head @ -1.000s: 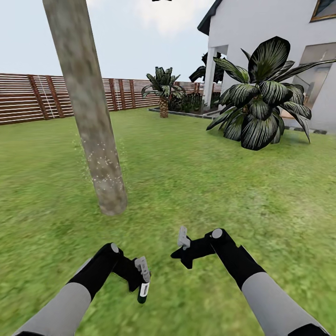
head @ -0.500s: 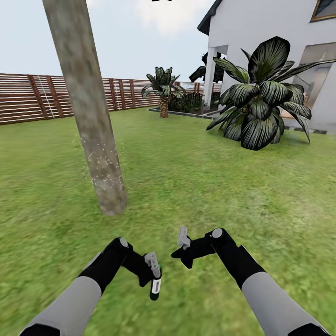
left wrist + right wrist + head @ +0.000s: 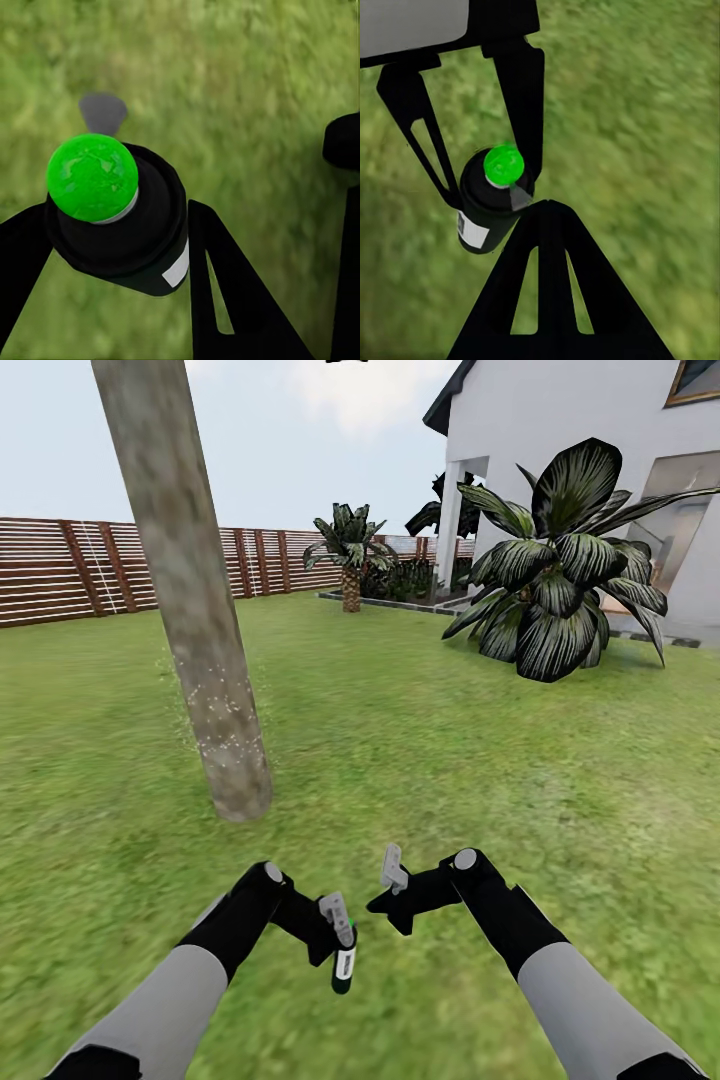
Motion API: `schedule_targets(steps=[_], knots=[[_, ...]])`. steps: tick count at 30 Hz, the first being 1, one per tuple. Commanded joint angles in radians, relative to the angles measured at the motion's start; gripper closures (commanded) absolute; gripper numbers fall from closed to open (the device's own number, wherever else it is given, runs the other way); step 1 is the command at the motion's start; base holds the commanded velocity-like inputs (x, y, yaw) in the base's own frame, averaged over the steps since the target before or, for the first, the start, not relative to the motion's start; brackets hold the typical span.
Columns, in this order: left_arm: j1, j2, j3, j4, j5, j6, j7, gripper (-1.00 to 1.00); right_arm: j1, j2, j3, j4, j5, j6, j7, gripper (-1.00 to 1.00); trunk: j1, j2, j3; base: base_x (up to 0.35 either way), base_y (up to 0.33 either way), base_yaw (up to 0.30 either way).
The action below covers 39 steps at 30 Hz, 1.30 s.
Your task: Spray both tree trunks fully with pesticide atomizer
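Pesticide atomizer [image 3: 343,968] is clamped between the left gripper [image 3: 340,945] fingers, held low over the lawn [image 3: 450,760], well short of the tree trunk [image 3: 215,690] base. Right gripper [image 3: 392,872] sits empty beside the atomizer, fingers closed. White pesticide [image 3: 220,710] specks are seen on the trunk's lower part only; the upper part looks bare. Judgement: the green nozzle [image 3: 92,177] should be swung toward the trunk and swept upward, grip kept firm. Fence [image 3: 60,565] stands well behind the trunk.
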<state>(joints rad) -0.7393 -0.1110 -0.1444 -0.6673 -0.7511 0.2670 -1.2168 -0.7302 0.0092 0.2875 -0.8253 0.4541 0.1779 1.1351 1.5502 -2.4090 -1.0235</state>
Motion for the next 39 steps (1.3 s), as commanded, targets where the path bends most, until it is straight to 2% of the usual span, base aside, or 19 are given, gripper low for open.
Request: schedule_targets(steps=[1, 11, 16, 32, 36, 39], knots=[[0.0, -0.004, 0.0, 0.0, 0.0, -0.001, 0.0, 1.0, 0.0, 0.0, 0.0, 0.0, 0.0, 0.0, -0.001, 1.0, 0.0, 0.0, 0.0, 0.0, 0.0, 0.0], [-0.001, -0.024, 0.0, -0.001, 0.001, -0.002, 0.002, 1.0, 0.0, 0.0, 0.0, 0.0, 0.0, 0.012, 0.0, 1.0, 0.0, 0.0, 0.0, 0.0, 0.0, 0.0], [-0.002, -0.025, -0.001, -0.001, 0.031, -0.002, 0.003, 1.0, 0.0, 0.0, 0.001, -0.015, 0.0, 0.014, 0.0, 1.0, 0.0, 0.0, 0.0, 0.0, 0.0, 0.0], [-0.001, -0.024, 0.0, -0.027, 0.05, -0.002, 0.017, 1.0, 0.0, 0.001, 0.001, -0.02, 0.0, 0.015, 0.0, 1.0, 0.0, 0.0, 0.0, 0.0, 0.0, 0.0], [-0.002, -0.024, 0.0, -0.028, 0.081, -0.003, 0.017, 1.0, 0.0, 0.001, 0.001, -0.02, 0.0, 0.015, 0.0, 1.0, 0.0, 0.0, 0.0, 0.0, 0.0, 0.0], [-0.002, -0.024, 0.0, -0.027, 0.087, -0.003, 0.017, 1.0, 0.0, 0.001, 0.001, -0.02, 0.0, 0.016, -0.001, 1.0, 0.0, 0.0, 0.0, 0.0, 0.0, 0.0]])
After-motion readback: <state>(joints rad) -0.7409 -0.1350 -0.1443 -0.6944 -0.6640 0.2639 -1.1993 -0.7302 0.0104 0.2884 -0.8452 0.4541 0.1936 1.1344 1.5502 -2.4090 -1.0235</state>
